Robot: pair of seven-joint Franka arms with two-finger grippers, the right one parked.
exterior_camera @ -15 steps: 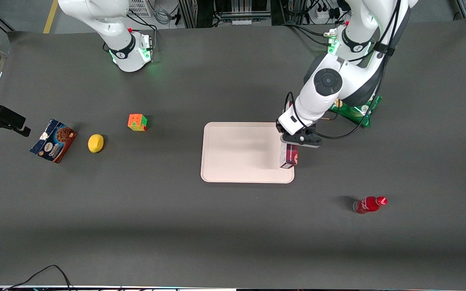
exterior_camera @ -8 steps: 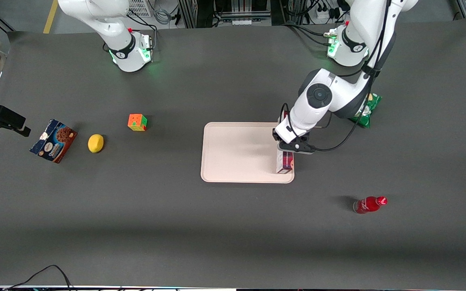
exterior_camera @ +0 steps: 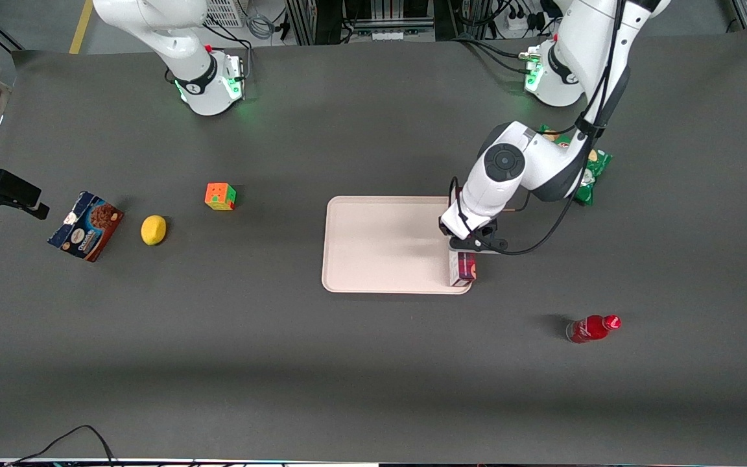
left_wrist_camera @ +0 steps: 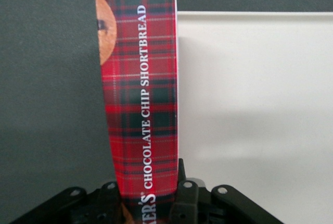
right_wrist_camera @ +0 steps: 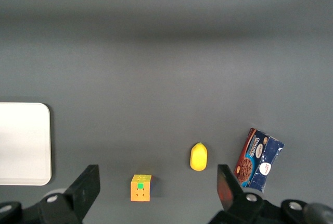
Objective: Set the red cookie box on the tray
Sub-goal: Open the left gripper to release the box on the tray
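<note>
Fingers [left_wrist_camera: 188,199]: black, closed against the two broad faces of the red cookie box [left_wrist_camera: 140,99], pinching it near the middle of its length.

Gripper [exterior_camera: 471,245]: left arm's, over the tray's short edge toward the working arm's end of the table, near the middle of that edge.

Red cookie box: red tartan carton lettered "CHOCOLATE CHIP SHORTBREAD", with part of a cookie picture at one edge. It is held lengthwise between the fingers and runs along the tray's short rim; in the wrist view one long edge lines up with that rim and the rest of the box lies over the dark table. Whether it touches the tray cannot be told.

Tray [exterior_camera: 373,243]: pale pinkish-cream, rounded corners, low rim, near the middle of the table [exterior_camera: 373,363]. Its bare floor carries a soft shadow of the arm.

Green snack bag [exterior_camera: 586,175]: on the table near the working arm's base, partly hidden by the arm.

Red bottle [exterior_camera: 592,328]: lying on its side, nearer the front camera than the tray, well apart from it.

Puzzle cube [exterior_camera: 220,196], lemon [exterior_camera: 153,229], blue-and-brown chocolate cookie box [exterior_camera: 85,225]: strung out toward the parked arm's end of the table, all well apart from the tray.
</note>
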